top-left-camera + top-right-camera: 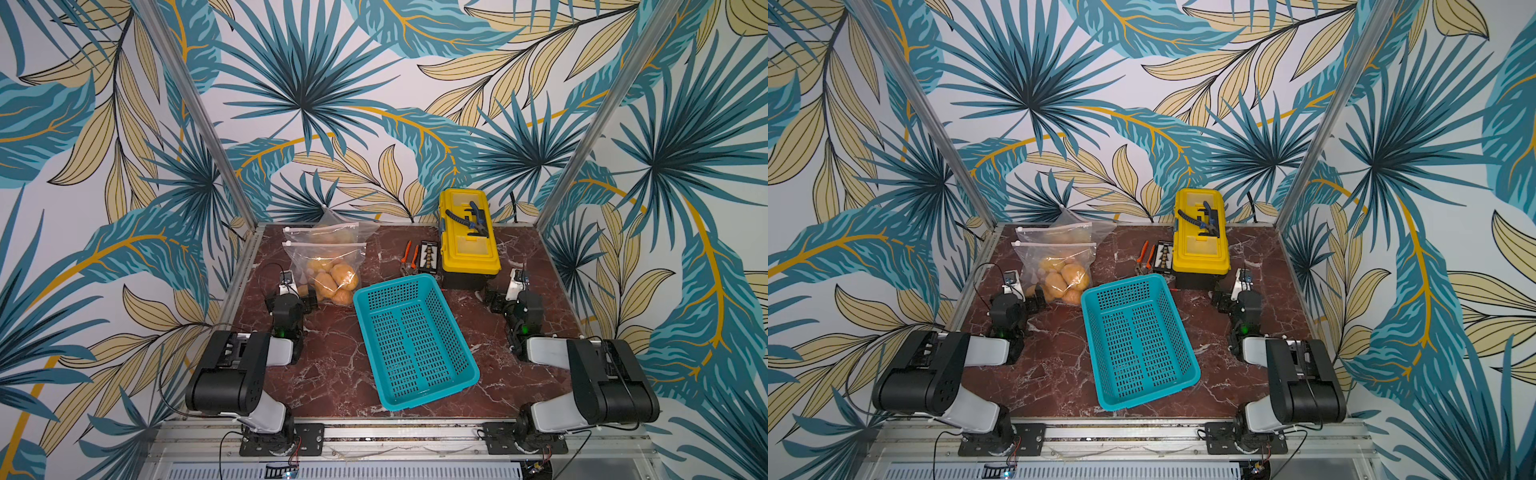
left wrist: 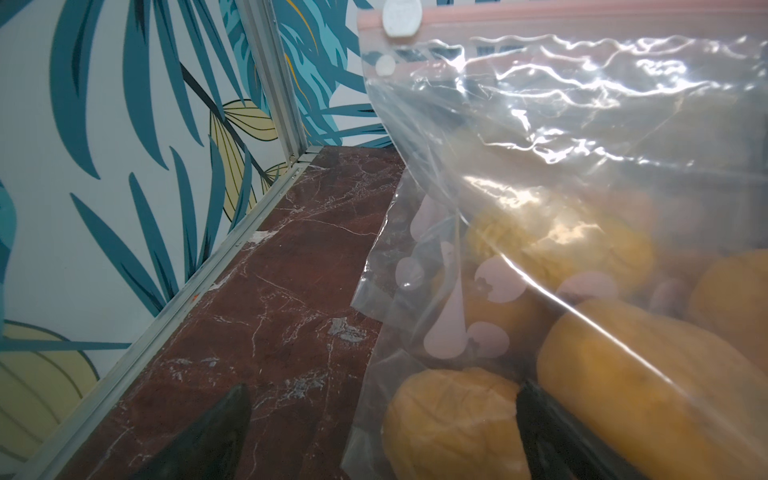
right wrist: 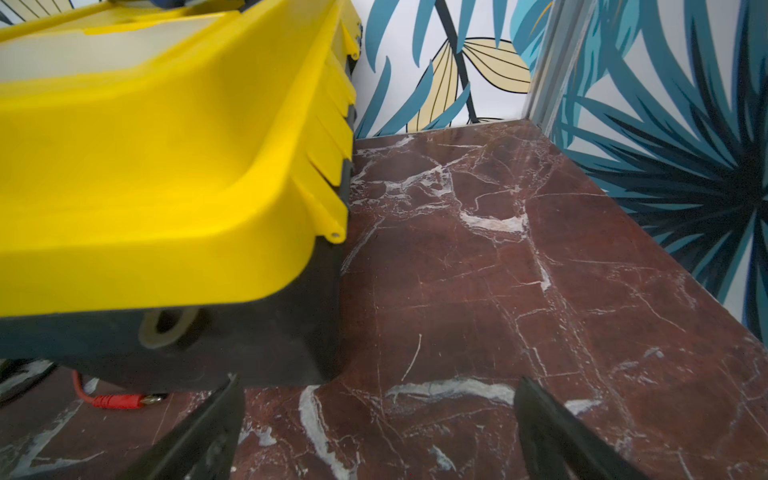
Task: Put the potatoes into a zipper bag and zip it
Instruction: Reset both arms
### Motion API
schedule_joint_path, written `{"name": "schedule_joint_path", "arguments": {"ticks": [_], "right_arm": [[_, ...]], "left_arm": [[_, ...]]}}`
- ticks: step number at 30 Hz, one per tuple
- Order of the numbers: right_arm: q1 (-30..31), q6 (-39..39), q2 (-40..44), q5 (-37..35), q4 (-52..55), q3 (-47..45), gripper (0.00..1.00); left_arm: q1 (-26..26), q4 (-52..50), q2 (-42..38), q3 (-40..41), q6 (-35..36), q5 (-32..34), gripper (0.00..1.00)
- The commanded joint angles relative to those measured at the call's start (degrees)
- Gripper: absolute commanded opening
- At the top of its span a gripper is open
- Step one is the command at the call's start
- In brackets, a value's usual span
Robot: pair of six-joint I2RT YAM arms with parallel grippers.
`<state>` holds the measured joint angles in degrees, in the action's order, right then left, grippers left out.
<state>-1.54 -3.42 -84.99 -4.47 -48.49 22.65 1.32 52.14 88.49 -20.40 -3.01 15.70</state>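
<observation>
The potatoes lie heaped inside a clear zipper bag at about 10 o'clock on the marble table, taking the far wall as 12. A 2nd clear bag lies just behind it toward 12, with tan shapes showing through. The front bag's zip strip has its white slider at the 9 o'clock end; whether it is sealed I cannot tell.

The left gripper hovers at the bag's 7 o'clock corner, jaws spread wide and holding nothing. In the left wrist view 1 black fingertip overlaps the plastic in front of a potato, though contact is unclear.

The right gripper, near 3 o'clock, is equally wide and grips nothing. It is just short of the near corner of the yellow toolbox at 1 o'clock. Blue-handled pliers lie on the toolbox lid. A teal basket lies at centre, stretching toward 6.
</observation>
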Motion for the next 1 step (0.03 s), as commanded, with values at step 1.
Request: {"name": "schedule_joint_path", "arguments": {"ticks": [1], "right_arm": [[0.84,2.09,-0.31,1.61,1.97,0.99,1.0]], "left_arm": [[-0.36,1.58,0.12,-0.95,-0.16,-0.76,0.99]]}}
